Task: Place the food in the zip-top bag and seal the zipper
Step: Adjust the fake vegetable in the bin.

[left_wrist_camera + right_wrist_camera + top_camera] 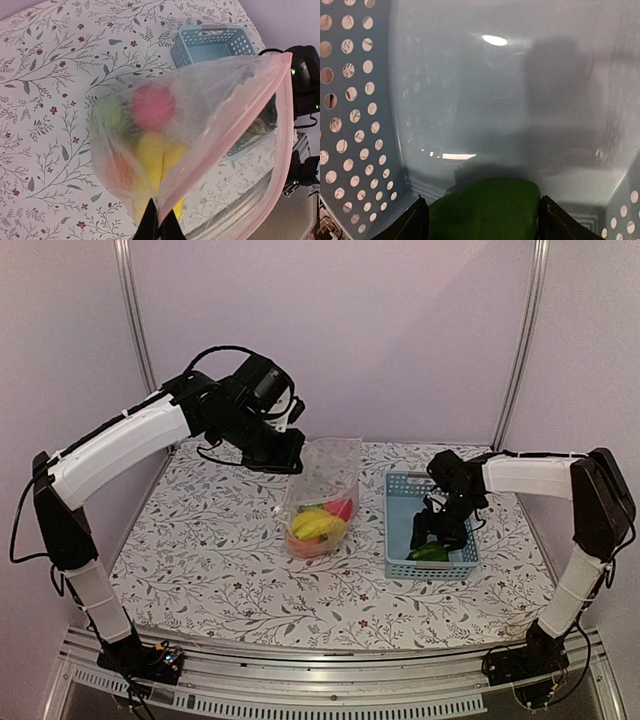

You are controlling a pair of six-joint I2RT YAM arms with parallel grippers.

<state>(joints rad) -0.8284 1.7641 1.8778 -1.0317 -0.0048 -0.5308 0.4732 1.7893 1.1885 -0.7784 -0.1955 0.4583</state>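
My left gripper (pixel 285 455) is shut on the mouth edge of the clear zip-top bag (pixel 327 480) and holds it up above the table. In the left wrist view the fingertips (pixel 150 225) pinch the pink zipper strip (pixel 235 120); the mouth gapes open. Inside the bag lie yellow bananas (pixel 155 160), a red piece (pixel 152 105), a green piece (pixel 110 112) and an orange piece (pixel 117 170). My right gripper (pixel 438 532) is down in the basket, its open jaws on either side of a dark green food piece (pixel 485 210), which also shows in the top view (pixel 430 552).
The light-blue mesh basket (pixel 395 485) stands right of the bag; its perforated wall (pixel 350 100) shows in the right wrist view. The flowered tablecloth (pixel 200 550) covers the table. Metal frame posts (pixel 135 320) stand at the back corners.
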